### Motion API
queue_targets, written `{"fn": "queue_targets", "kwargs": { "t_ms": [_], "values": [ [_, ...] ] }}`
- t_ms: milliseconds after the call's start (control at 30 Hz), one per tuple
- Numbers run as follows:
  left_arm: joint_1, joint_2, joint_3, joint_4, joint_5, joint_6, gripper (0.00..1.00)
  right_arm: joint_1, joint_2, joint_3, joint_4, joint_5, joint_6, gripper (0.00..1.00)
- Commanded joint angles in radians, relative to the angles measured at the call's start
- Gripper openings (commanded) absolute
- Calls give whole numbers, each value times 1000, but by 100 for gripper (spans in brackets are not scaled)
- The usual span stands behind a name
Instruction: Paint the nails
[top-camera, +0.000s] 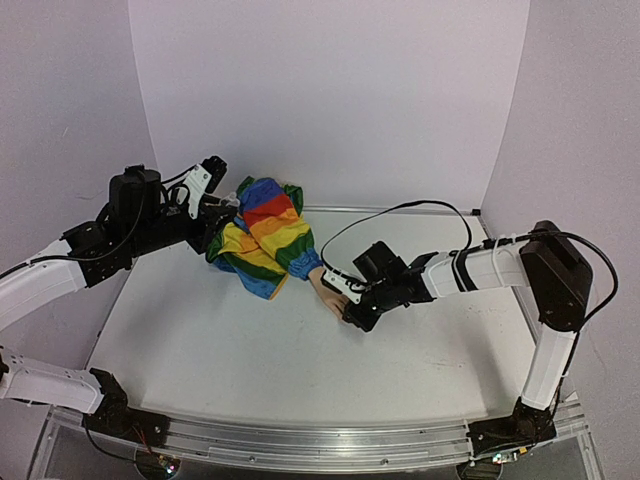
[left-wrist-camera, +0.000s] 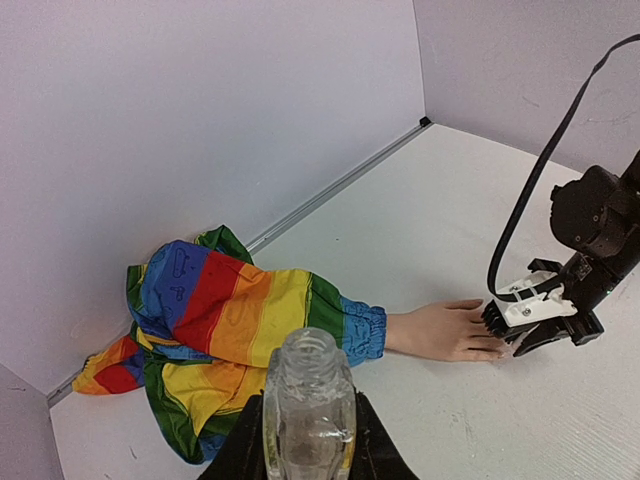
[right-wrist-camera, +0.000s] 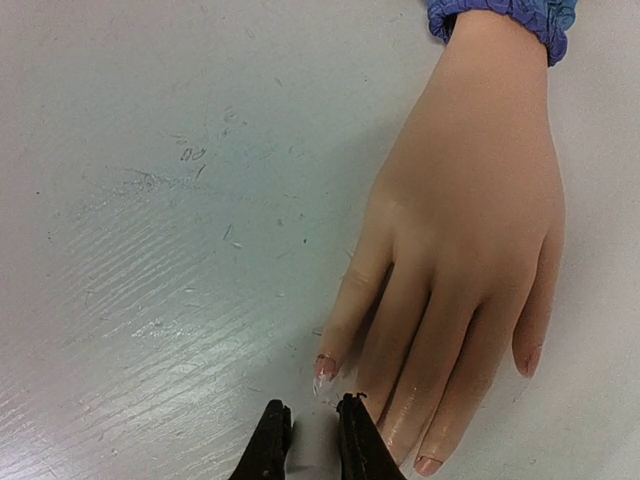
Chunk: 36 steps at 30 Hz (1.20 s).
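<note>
The right gripper (right-wrist-camera: 305, 440) is pinched nearly closed, and I can't tell what, if anything, it holds. Its tips sit just at 6 o'clock of the nails (right-wrist-camera: 325, 372) on the hand (right-wrist-camera: 470, 230), which lies flat on the table (right-wrist-camera: 150, 200). The left gripper (left-wrist-camera: 308, 445) clamps an uncapped bottle (left-wrist-camera: 308, 385) near the sleeve (left-wrist-camera: 240, 320).

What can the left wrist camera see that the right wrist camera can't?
Only the left wrist view: a clear bottle with its cap off, gripped in the left pincer, the whole rainbow sleeve, the purple wall, and the right pincer seen from outside.
Only the right wrist view: the nails up close. The one nearest the pincer's tips looks pale and glossy.
Both: the peach mannequin hand, its blue cuff and the white table.
</note>
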Motion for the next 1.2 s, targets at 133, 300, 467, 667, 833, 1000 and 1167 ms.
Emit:
{"fn": "queue_targets", "kwargs": {
  "t_ms": [133, 300, 467, 667, 833, 1000, 1167],
  "values": [
    [3, -13, 10, 57, 16, -11, 0, 7, -57, -16, -26, 17, 16, 0],
    [4, -12, 10, 57, 17, -13, 0, 7, -73, -25, -26, 17, 18, 0],
    [4, -14, 10, 57, 16, -14, 0, 7, -90, -31, -21, 19, 20, 0],
    [4, -14, 10, 57, 16, -12, 0, 7, -90, -25, 0, 1, 21, 0],
    [4, -13, 10, 56, 15, -11, 0, 7, -64, -4, 13, -4, 12, 0],
    [3, -11, 11, 55, 12, -8, 0, 7, -44, 16, 19, -11, 6, 0],
    [4, -8, 12, 55, 13, -8, 0, 7, -34, 24, 21, -18, 3, 0]
  ]
}}
